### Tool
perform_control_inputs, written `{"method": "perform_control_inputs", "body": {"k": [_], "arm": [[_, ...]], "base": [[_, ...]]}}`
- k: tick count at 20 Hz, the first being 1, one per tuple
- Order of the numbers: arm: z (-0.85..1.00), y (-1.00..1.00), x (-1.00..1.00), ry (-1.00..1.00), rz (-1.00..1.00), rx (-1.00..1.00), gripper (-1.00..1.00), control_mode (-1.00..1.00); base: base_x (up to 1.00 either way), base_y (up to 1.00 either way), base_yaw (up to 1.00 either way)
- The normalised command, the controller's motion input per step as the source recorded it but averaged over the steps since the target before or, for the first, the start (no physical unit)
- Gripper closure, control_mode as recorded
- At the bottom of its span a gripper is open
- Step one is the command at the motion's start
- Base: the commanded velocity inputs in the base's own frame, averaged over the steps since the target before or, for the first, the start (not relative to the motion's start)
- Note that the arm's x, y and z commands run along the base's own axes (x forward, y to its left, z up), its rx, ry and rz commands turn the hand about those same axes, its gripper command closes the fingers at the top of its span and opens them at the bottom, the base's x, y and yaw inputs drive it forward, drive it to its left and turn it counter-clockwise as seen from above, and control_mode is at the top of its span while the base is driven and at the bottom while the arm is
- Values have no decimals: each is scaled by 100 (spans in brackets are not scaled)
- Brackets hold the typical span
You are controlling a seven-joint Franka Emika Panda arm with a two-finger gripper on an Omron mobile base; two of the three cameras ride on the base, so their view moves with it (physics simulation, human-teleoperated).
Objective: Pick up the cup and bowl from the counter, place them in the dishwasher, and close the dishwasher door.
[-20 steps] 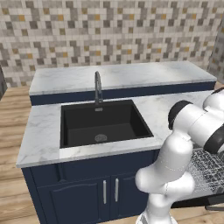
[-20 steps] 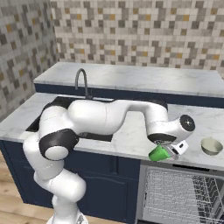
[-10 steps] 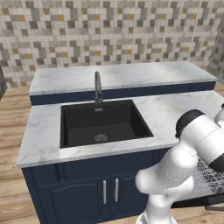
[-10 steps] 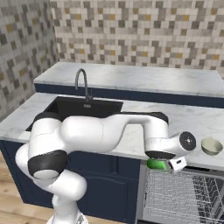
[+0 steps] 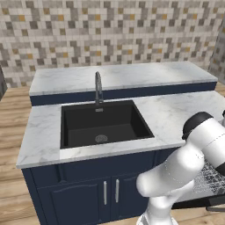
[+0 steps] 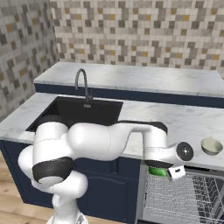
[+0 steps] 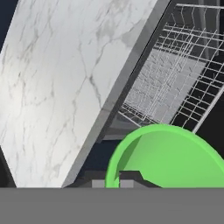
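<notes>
My gripper (image 6: 163,172) is shut on the green cup (image 6: 156,171) and holds it just below the counter's front edge (image 6: 131,153), over the far left corner of the dishwasher's pulled-out wire rack (image 6: 188,199). In the hand view one dark fingertip (image 7: 129,176) sits inside the cup's rim (image 7: 131,144), with the rack (image 7: 175,83) beyond it and the marble counter (image 7: 57,87) to the left. The pale bowl (image 6: 211,146) stands on the counter, to the right of the gripper. The rack (image 5: 212,179) also shows past the arm, above the lowered dishwasher door (image 5: 200,203).
A black sink (image 5: 103,125) with a curved faucet (image 5: 98,88) is set in the counter to the left. Behind it runs a raised marble ledge (image 5: 123,74) under a mosaic tile wall. Navy cabinet doors (image 5: 110,193) sit below the sink.
The gripper has carried the cup down from counter height to below the counter's edge, over the rack. The bowl has not moved.
</notes>
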Motion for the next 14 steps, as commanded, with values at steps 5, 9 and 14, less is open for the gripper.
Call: {"method": "perform_control_inputs", "body": {"k": [5,9,14], "arm": [[-37,-22,-4,-2,0,0,100,-100],[-47,-25,0,-2,0,0,100,-100],[-52,-25,0,-1,0,0,100,-100]], "base": [[0,0,0],[0,0,0],[0,0,0]]}}
